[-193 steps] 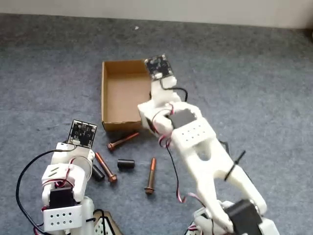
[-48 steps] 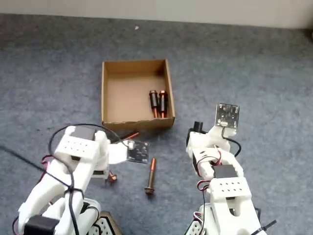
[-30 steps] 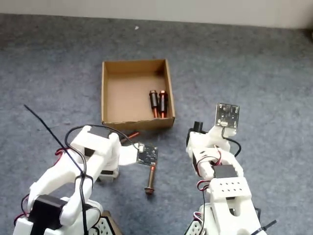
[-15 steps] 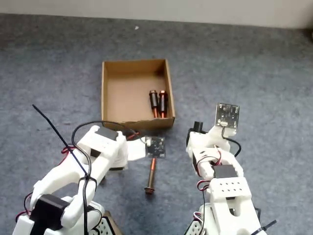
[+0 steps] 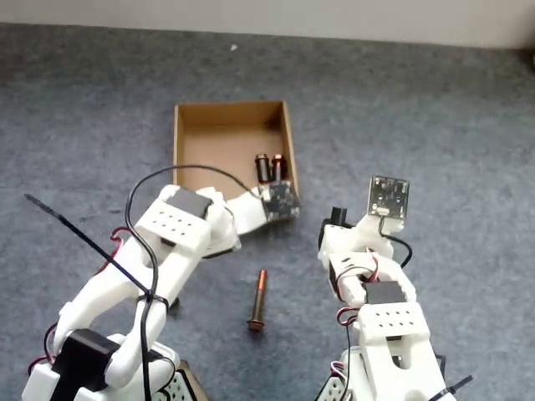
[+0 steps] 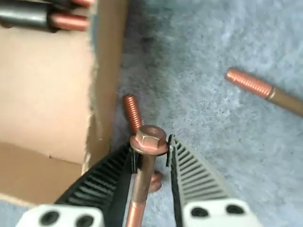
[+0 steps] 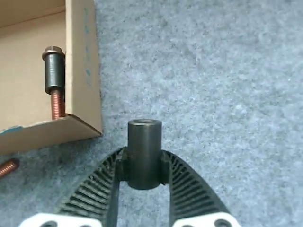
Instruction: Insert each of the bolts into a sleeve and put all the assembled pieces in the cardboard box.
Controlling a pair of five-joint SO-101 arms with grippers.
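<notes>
On the grey carpeted tabletop [image 5: 435,109], the left arm is stretched right across to the middle of the near wall of the shallow brown cardboard box [image 5: 177,159], and its left hand [image 6: 149,151] has a firm grip on a copper hex-head bolt [image 6: 144,170]: both ribbed fingers are pressed against the shank just under the flanged head. That bolt sits above the carpet just outside the box wall, not over the box floor. Directly beneath it a second copper bolt [image 6: 132,111] lies on the carpet, close along the outside of that wall. Over on the other side, the right hand [image 7: 143,161] is clamped around a black cylindrical sleeve [image 7: 144,153], open bore showing at the far end, held over bare carpet a little out from the box's near right corner. Inside the box, two assembled pieces [image 5: 269,167], each a copper bolt wearing a black sleeve, lie side by side against the right wall, near the front corner. And out in the open there's a loose copper bolt [image 5: 258,299] lying on the carpet between the two arms, well apart from the box, its head toward the near edge and its threaded end pointing at the box.
</notes>
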